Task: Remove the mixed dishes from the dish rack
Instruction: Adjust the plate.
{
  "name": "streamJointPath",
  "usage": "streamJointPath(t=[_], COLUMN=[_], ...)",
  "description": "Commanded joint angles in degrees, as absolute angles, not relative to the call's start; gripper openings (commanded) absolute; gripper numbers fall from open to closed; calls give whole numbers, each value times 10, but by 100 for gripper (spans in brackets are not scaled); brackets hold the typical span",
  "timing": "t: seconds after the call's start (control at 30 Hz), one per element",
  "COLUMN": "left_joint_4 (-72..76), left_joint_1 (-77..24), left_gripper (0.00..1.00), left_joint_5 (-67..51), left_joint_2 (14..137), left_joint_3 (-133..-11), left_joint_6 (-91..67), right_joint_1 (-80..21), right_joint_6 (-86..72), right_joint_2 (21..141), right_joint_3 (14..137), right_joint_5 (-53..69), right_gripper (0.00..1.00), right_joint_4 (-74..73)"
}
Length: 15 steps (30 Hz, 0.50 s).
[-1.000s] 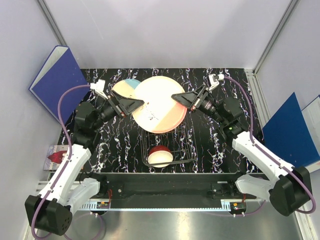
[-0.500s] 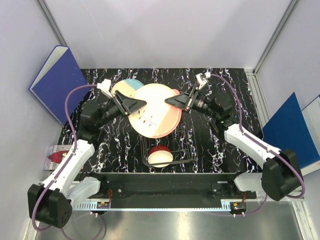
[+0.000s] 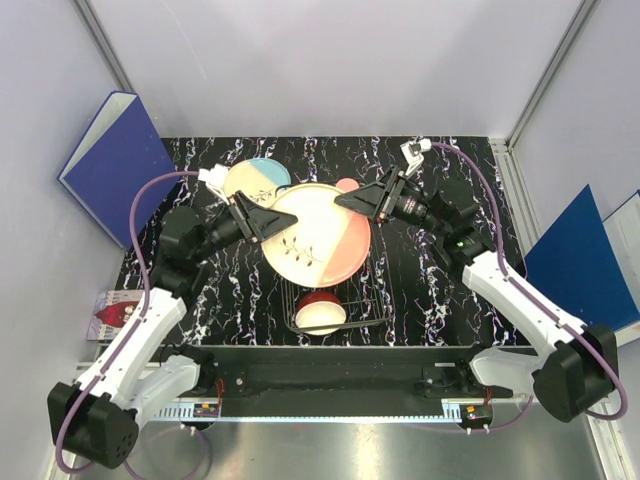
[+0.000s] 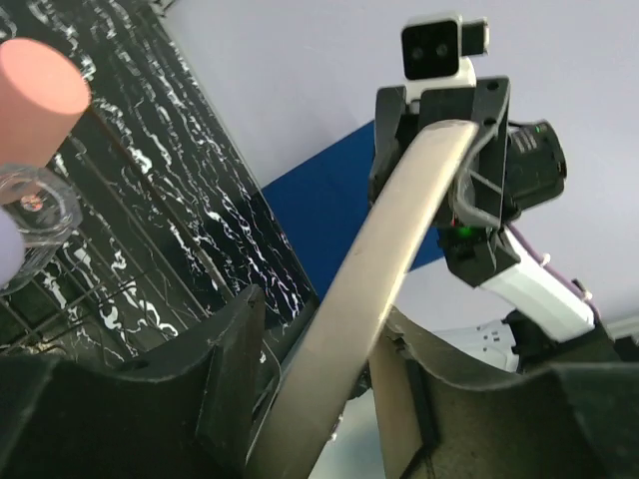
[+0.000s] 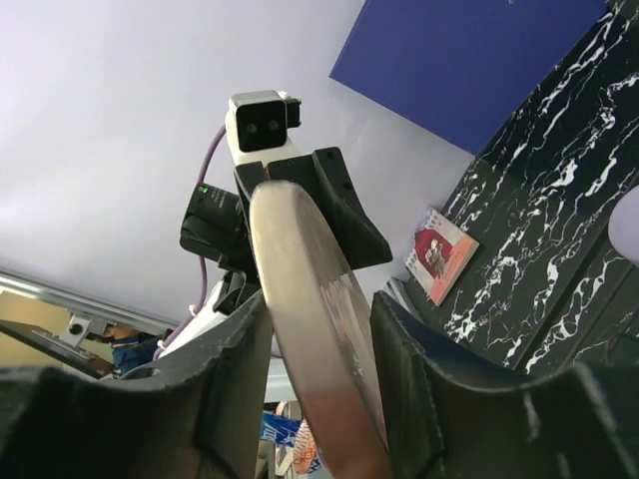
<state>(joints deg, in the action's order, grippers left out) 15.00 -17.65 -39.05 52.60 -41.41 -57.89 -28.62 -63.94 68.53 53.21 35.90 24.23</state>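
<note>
A large salmon-pink and cream plate [image 3: 315,250] hangs tilted above the wire dish rack [image 3: 372,292], between both arms. My left gripper [image 3: 283,222] is shut on its left rim; the left wrist view shows the rim [image 4: 399,230] wedged between the jaws of the left gripper [image 4: 319,309]. My right gripper [image 3: 341,201] stands open around the far right rim [image 5: 300,259], with a gap beside one finger [image 5: 404,349]. A red bowl [image 3: 320,312] lies in the rack. A salmon-pink cup [image 4: 35,85] and a clear glass [image 4: 35,205] stand in the rack too. A blue-and-cream plate [image 3: 258,175] lies on the table.
Blue binders lean at the left [image 3: 115,165] and right [image 3: 580,265] walls. A small red booklet [image 3: 110,315] lies by the table's left edge. The black marbled tabletop [image 3: 440,290] stretches around the rack.
The left gripper has closed on the plate's rim and the right gripper's jaws have widened. The plate has tipped and sunk a little toward the near side.
</note>
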Motion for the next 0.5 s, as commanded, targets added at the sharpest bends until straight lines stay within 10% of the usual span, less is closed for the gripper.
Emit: streamJointPath(t=[0.0, 0.33, 0.47], left_joint_4=[201, 233, 236], left_joint_1=[-178, -178, -178], left_gripper=[0, 0, 0], left_joint_5=[-385, -374, -374], left_joint_2=[489, 475, 488], left_joint_3=[-435, -425, -425], left_joint_6=[-571, -601, -609], right_joint_1=[-290, -291, -290], right_joint_6=[-623, -652, -652], right_joint_2=[647, 659, 666], right_joint_3=[570, 562, 562], right_joint_5=[359, 381, 386], right_gripper=[47, 0, 0], right_joint_4=[235, 264, 265])
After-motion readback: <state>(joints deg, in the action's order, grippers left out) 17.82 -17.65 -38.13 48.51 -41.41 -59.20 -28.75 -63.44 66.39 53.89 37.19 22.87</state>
